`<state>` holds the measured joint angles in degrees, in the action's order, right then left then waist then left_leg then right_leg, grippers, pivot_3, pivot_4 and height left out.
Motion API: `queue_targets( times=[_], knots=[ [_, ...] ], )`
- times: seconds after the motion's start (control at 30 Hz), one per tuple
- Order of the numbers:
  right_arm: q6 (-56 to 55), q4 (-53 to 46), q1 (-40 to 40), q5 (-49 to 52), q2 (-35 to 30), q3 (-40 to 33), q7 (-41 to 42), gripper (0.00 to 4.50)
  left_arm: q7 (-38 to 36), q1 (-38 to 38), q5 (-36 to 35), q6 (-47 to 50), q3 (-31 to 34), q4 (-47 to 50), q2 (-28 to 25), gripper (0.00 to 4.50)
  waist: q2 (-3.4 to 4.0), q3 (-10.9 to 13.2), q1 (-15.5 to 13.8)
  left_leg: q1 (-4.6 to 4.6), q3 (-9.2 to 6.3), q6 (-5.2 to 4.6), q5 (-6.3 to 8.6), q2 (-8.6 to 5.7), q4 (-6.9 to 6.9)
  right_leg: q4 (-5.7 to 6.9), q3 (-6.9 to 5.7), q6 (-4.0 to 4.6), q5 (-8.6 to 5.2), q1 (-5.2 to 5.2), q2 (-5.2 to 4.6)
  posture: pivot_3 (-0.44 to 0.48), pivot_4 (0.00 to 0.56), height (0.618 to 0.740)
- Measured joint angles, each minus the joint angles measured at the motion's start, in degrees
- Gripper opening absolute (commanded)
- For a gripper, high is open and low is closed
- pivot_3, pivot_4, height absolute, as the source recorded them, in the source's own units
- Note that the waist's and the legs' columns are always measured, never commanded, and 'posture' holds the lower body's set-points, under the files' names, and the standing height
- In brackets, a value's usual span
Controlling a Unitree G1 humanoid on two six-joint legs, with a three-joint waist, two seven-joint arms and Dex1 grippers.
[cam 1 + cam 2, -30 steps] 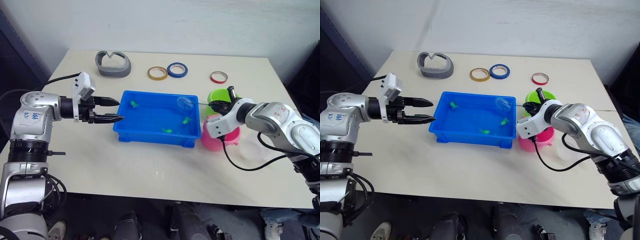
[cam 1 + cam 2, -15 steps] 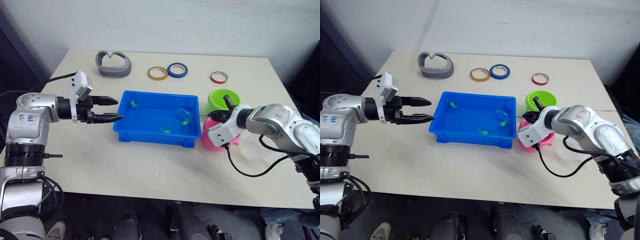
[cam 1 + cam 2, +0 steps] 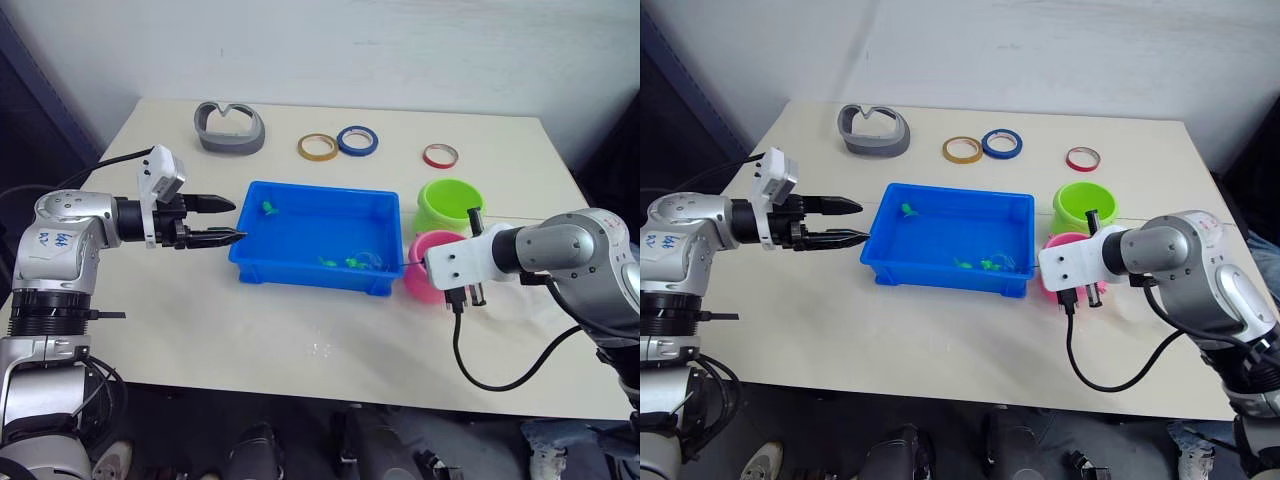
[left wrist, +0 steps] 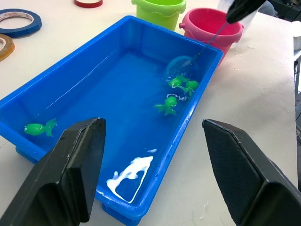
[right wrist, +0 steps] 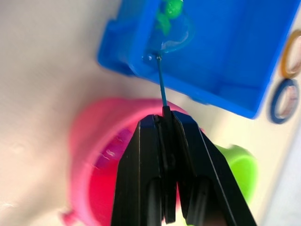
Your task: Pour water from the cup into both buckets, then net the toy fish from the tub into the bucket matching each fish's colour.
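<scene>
The blue tub (image 3: 310, 282) sits mid-table with water and several green toy fish (image 4: 167, 104) in it. My right gripper (image 3: 428, 266) hovers over the pink bucket (image 3: 418, 285), shut on the net's thin black handle (image 5: 161, 87). The net's light-blue hoop (image 4: 181, 63) dips into the water at the tub's near right corner, beside two green fish (image 4: 184, 84). The lime green bucket (image 3: 447, 203) stands just behind the pink one. My left gripper (image 3: 232, 220) is open with nothing in it, level with the tub's left wall. A sliver of the clear cup (image 4: 255, 16) shows past the pink bucket.
A grey curved object (image 3: 230, 127) and three tape rings, yellow (image 3: 316, 147), blue (image 3: 357, 140) and red (image 3: 438, 155), lie at the back of the table. Spilled water (image 3: 318, 350) marks the table in front of the tub. A black cable (image 3: 470, 360) loops from my right wrist.
My right gripper has moved toward the near side of the table, over the pink bucket, and the net hoop has dropped from the tub's far right into the water at its near right corner. The left gripper stayed put.
</scene>
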<state>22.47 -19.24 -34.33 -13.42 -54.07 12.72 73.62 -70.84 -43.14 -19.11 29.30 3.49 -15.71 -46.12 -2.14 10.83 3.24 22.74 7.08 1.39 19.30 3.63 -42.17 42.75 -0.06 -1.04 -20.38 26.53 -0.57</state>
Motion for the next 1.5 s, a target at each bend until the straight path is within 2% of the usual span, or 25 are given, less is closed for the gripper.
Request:
queue_targets(
  times=[0.13, 0.33, 0.4, 0.53, 0.87, 0.97, 1.07, 1.23, 1.33, 1.5],
  knots=[
    [17.2, -1.8, 0.4, 3.0, 3.9, -0.6, -1.6, 0.00, 0.1, 0.1, -0.3, 0.0, 0.0, 0.1, 0.0, 3.60, 0.00, 0.0, 0.0, 0.01, 0.00, 0.00, 0.00, 0.01, 0.03, -0.01, 0.00, 0.00, 0.00, 0.01, -0.01, 0.000, 0.150, 0.693],
    [36.9, -2.3, -0.2, 8.8, 14.9, -2.1, -9.0, 0.00, 0.2, 0.7, -0.7, 0.0, 0.0, 0.3, -0.1, 3.60, 0.00, 0.0, 0.1, 0.02, 0.01, 0.01, -0.01, 0.01, 0.03, 0.01, 0.01, 0.01, 0.00, 0.05, 0.01, 0.000, 0.150, 0.693],
    [40.9, -2.4, -1.4, 10.7, 17.7, -2.2, -11.2, 0.00, 0.2, 0.7, -0.8, 0.0, 0.0, 0.5, 0.0, 3.60, 0.00, 0.0, 0.1, 0.03, 0.02, 0.01, -0.01, 0.00, 0.04, 0.01, 0.01, 0.01, 0.00, 0.06, 0.01, 0.000, 0.150, 0.693],
    [44.9, -2.2, -2.9, 13.9, 19.2, -3.2, -15.6, 0.00, 0.2, 0.7, -0.8, 0.1, 0.0, 0.6, -0.1, 3.60, 0.00, 0.0, -0.1, 0.11, -0.02, -0.01, 0.00, -0.01, 0.04, -0.07, -0.02, 0.01, 0.00, 0.07, 0.00, 0.000, 0.150, 0.693],
    [42.4, 0.9, -4.0, 18.3, 20.4, -5.6, -23.0, 0.00, 0.2, 0.7, -0.8, 0.1, 0.0, 1.1, -0.2, 3.60, 0.00, 0.0, 0.0, 0.17, -0.02, -0.02, 0.01, -0.02, 0.06, -0.10, -0.02, 0.01, 0.01, 0.10, 0.01, 0.000, 0.150, 0.693],
    [34.6, 0.4, -2.8, 16.4, 14.4, -1.1, -23.0, 0.00, 0.2, 0.7, -0.8, 0.1, 0.0, 1.3, -0.6, 3.60, 0.00, 0.0, -0.1, 0.27, -0.12, -0.04, 0.02, -0.02, 0.08, -0.22, -0.09, 0.00, 0.01, 0.11, 0.00, 0.000, 0.150, 0.693],
    [20.9, 1.4, -1.8, 9.3, 6.6, 5.7, -23.1, 0.00, 0.2, 0.7, -0.8, 0.1, 0.0, 1.3, -1.3, 3.60, 0.00, 0.0, 0.0, 0.32, -0.12, -0.07, 0.04, -0.03, 0.10, -0.31, -0.10, -0.01, 0.01, 0.13, 0.00, 0.000, 0.150, 0.693],
    [11.0, 3.3, -1.8, 4.0, 3.5, 9.0, -22.6, 0.00, 0.2, 0.7, -0.9, 0.1, 0.0, 1.3, -1.3, 3.60, 0.00, 0.0, 0.1, 0.30, -0.12, -0.05, 0.03, 0.00, 0.10, -0.28, -0.11, -0.01, 0.02, 0.13, 0.02, 0.000, 0.150, 0.693],
    [11.1, 3.9, -1.8, 3.8, 3.5, 8.9, -22.0, 0.00, 0.2, 0.7, -0.9, 0.1, 0.0, 1.3, -1.3, 3.60, 0.00, 0.0, 0.1, 0.31, -0.12, -0.05, 0.03, 0.00, 0.09, -0.29, -0.11, -0.01, 0.02, 0.13, 0.01, 0.000, 0.150, 0.693],
    [20.5, 3.4, -2.5, 7.3, 6.0, 5.9, -20.3, 0.00, 0.2, 0.7, -0.9, 0.1, 0.0, 1.2, -1.3, 3.60, 0.00, 0.0, 0.0, 0.31, -0.13, -0.05, 0.03, 0.01, 0.09, -0.29, -0.12, -0.01, 0.02, 0.13, 0.00, 0.000, 0.150, 0.693]
  ],
)
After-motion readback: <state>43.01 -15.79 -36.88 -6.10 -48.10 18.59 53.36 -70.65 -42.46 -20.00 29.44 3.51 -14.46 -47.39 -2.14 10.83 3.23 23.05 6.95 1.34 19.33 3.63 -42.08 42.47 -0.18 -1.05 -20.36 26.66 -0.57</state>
